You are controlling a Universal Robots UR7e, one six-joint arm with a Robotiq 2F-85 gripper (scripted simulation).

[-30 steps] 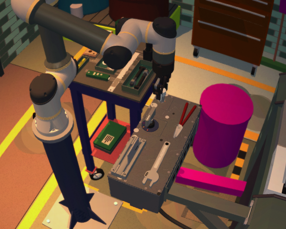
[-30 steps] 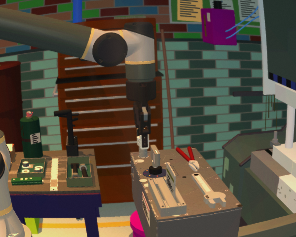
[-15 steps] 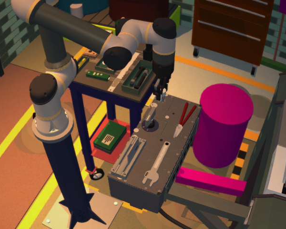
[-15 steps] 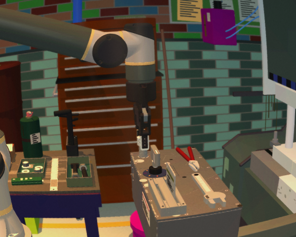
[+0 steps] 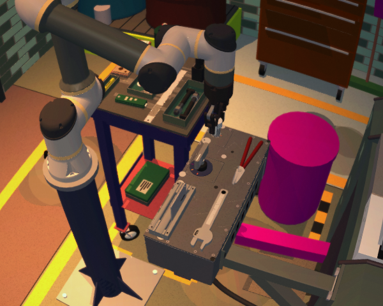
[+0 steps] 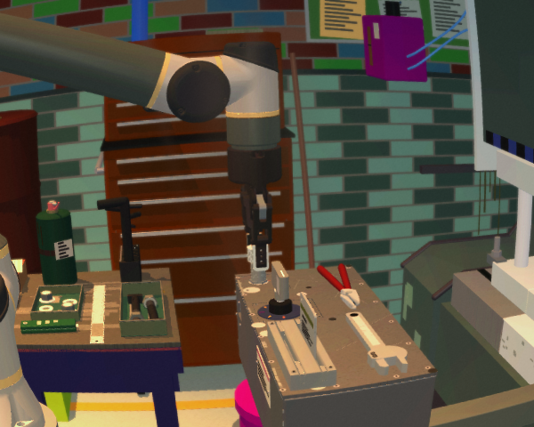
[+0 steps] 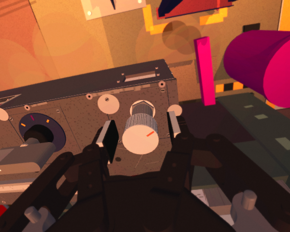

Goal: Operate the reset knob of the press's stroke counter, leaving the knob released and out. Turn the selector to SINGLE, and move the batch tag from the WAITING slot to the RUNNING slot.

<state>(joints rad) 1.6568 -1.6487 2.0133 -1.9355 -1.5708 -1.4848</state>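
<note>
On the grey control box, the pale reset knob (image 7: pixel 140 134) stands out from the panel at the far corner, with a red mark on its face. My gripper (image 7: pixel 140 129) hangs straight above it (image 5: pixel 216 126), open and empty, a finger on either side of the knob. The selector (image 5: pixel 201 158) has a grey lever on a dark dial (image 7: pixel 41 128) just nearer on the box. The slotted tag holder (image 6: pixel 299 344) lies along the box's near left edge, and the batch tag (image 6: pixel 308 321) stands upright in it.
Behind the box stand a brown drawer cabinet (image 6: pixel 175 193) and a brick wall. Red-handled pliers (image 5: pixel 246 158) and a grey wrench (image 5: pixel 208 220) lie on the box. A magenta drum (image 5: pixel 297 164) and bar (image 5: pixel 281 242) sit to the right, a blue tool table (image 5: pixel 152 102) to the left.
</note>
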